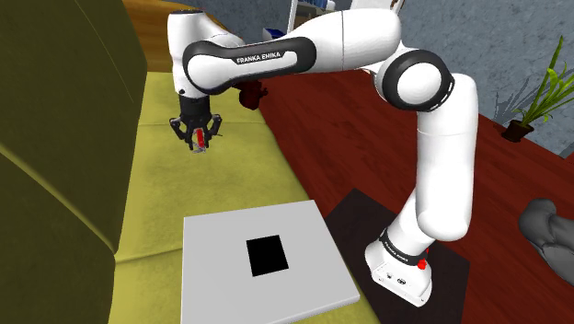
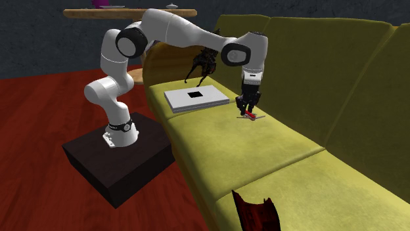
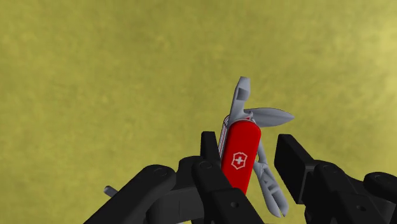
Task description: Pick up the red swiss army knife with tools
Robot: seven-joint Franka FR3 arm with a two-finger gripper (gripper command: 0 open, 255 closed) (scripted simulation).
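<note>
Black gripper (image 3: 249, 143) clasps a glossy red knife (image 3: 240, 162), grey tools (image 3: 266, 116) splayed.

The things are carried by an olive-yellow sofa seat (image 1: 221, 179). A flat white slab (image 1: 221, 253) marked with a black square is laid at one end of it. A dark red object (image 2: 253, 213) is seen at the seat's front edge, well apart from the slab.

Arm links (image 1: 443, 156): glossy white rounded tubes
Joints (image 1: 419, 81): dark grey bands
Lettering (image 1: 260, 58): white FRANKA EMIKA on dark band
Base (image 1: 397, 269): white, red button (image 1: 421, 264)
Hand (image 1: 199, 140): all black
</note>
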